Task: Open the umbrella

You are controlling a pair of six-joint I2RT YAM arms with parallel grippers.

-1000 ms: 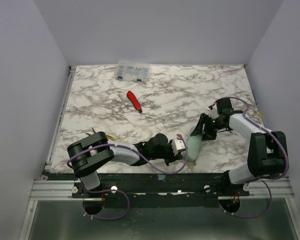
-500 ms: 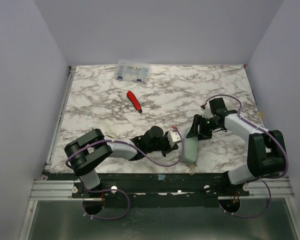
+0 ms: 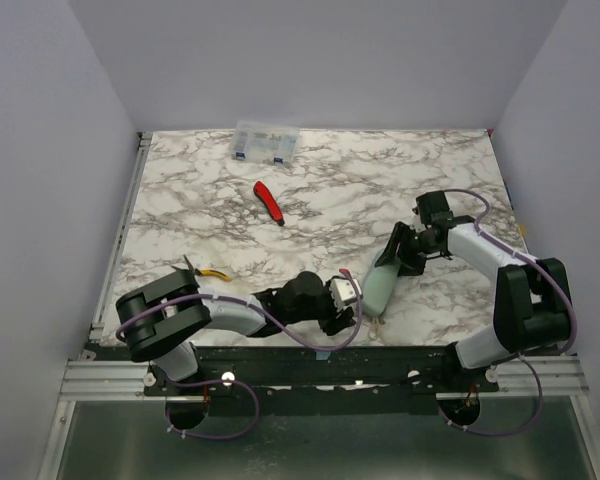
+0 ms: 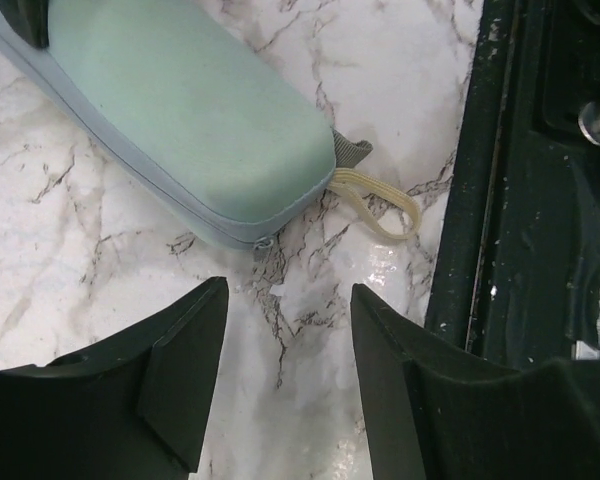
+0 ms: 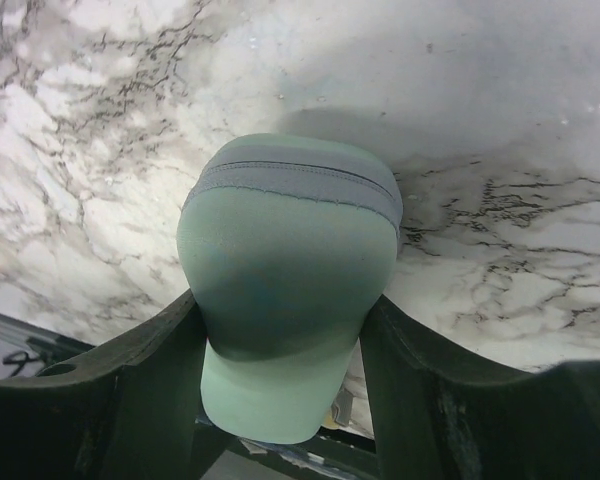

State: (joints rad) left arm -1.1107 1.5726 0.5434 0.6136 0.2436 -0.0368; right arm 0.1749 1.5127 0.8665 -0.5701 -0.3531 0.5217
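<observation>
Umbrella [image 3: 380, 285], sleeved, sits pinched in the right pincer [image 5: 285, 330]; left pincer [image 4: 287, 300] spread, empty. One-sided pulling may drag everything instead of unsheathing.

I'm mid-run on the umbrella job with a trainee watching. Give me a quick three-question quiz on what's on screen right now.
1. True or false: the left gripper is clamped on the umbrella.
2. Which one grips the umbrella's mint-green sleeve? A: left gripper. B: right gripper. C: neither.
3. Fill in: the red-handled tool is a ____.
Key: 1 false, its jaws stand open with nothing between them; 2 B; 3 utility knife.
</observation>
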